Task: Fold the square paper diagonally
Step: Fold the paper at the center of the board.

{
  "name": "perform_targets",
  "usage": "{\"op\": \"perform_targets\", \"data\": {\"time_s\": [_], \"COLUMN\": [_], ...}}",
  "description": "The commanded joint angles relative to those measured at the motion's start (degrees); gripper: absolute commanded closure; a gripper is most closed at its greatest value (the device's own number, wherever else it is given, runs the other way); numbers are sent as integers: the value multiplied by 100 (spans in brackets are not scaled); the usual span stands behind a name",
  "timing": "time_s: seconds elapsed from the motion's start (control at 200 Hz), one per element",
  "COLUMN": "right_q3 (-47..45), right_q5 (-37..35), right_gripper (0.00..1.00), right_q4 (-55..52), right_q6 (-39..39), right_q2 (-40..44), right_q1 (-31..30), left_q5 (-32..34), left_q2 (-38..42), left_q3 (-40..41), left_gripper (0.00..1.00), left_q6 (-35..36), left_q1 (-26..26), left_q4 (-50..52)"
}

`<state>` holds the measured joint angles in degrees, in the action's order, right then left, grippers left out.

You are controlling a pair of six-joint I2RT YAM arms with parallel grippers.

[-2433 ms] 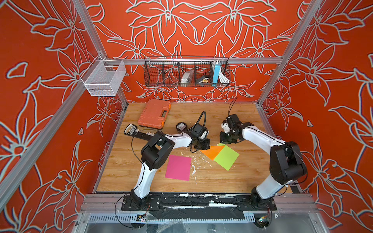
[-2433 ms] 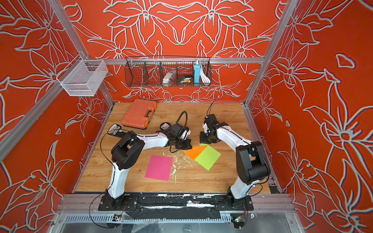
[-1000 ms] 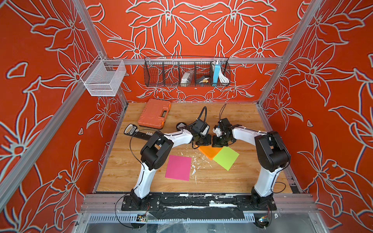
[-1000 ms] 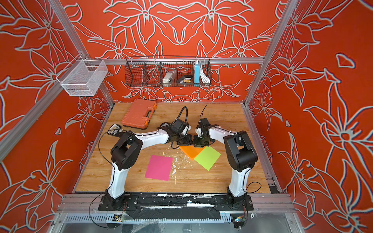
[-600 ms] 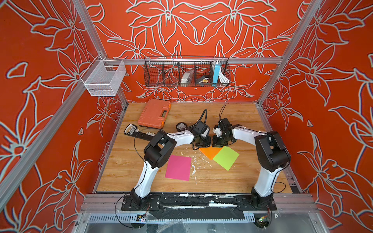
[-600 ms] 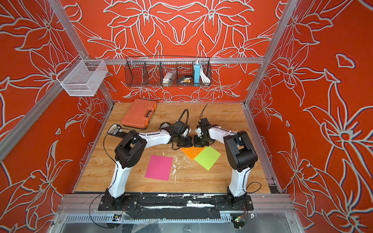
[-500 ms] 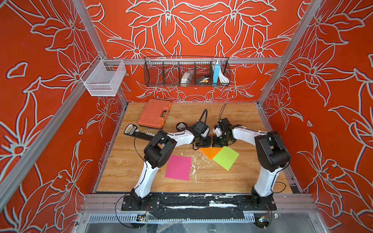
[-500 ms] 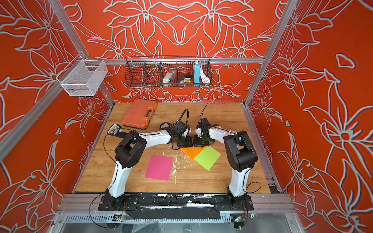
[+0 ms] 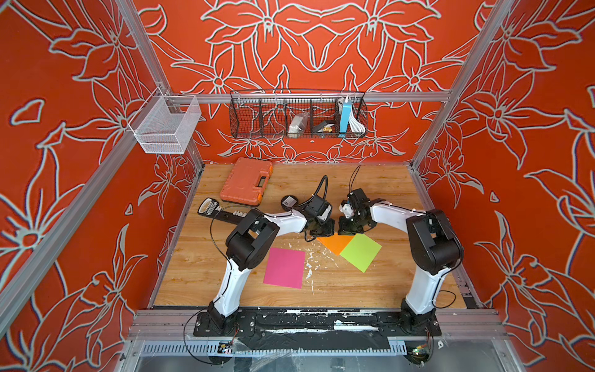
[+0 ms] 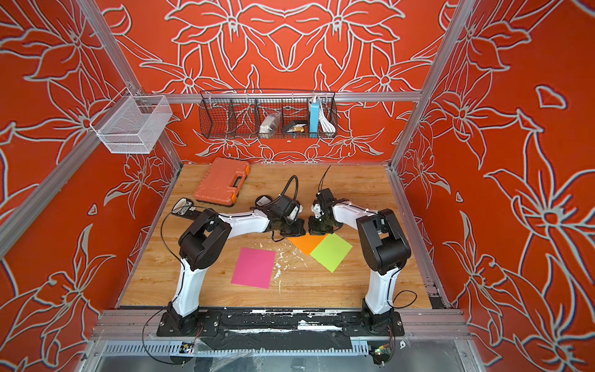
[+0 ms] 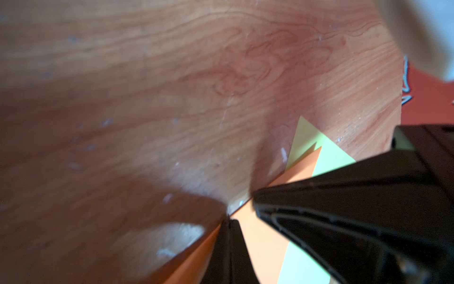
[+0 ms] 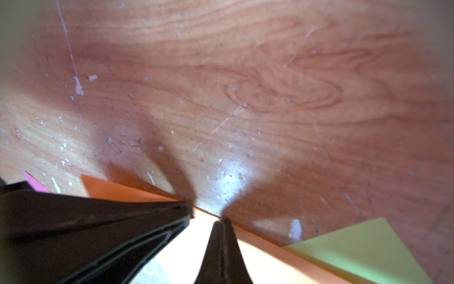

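Orange paper sheet (image 9: 335, 243) lies flat mid-surface on the wooden surface (image 9: 370, 290) and shows as a triangle. Its long edge runs left-right along the far side and its apex points back toward the robot bases. Its right end overlaps the lime-green square paper (image 9: 362, 253); in the left wrist view the orange tip sits over the green corner. Left hand (image 9: 322, 230) and right hand (image 9: 349, 230) are both closed tight and grip nothing. Their tips point down onto that long far edge, side by side and just apart. The wrist views confirm this: left hand (image 11: 229, 222) has its jaws together at the orange edge, and right hand (image 12: 222, 221) does the same. Both arms rise from the near-edge bases with elbows up, and the forearms converge inward toward each other. Pink paper sheet (image 9: 285, 267) lies apart, nearer the left base. Orange plastic tool case (image 9: 246, 182) sits at the far left.
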<state>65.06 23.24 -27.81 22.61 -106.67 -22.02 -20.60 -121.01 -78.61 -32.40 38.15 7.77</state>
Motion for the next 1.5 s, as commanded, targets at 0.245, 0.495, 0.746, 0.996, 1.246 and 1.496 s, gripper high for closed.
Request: {"op": "perform_targets", "data": {"time_s": [0.245,0.495,0.746,0.996,1.246,1.496], "right_q3": [-143,-138,-134,-134,-134,-151], "right_q5": [-400,-400,-395,-390,-382,-374], "right_gripper": [100,100,100,100,100,100], "right_q4": [-189,-189,-189,-198,-198,-198], "right_q6": [-90,-82,-81,-86,-90,-90], "right_q2": [-79,-90,-78,-70,-49,-18], "right_q1": [5,4,4,-1,5,5], "left_q5": [267,317,324,338,311,361], "left_q2": [267,444,547,676,812,811], "left_q3": [581,857,1123,1410,1676,1784], "left_gripper": [100,100,100,100,100,100], "left_q6": [144,184,175,203,271,322], "left_q1": [-322,-459,-594,-756,-896,-945], "left_q4": [384,343,279,244,235,299]}}
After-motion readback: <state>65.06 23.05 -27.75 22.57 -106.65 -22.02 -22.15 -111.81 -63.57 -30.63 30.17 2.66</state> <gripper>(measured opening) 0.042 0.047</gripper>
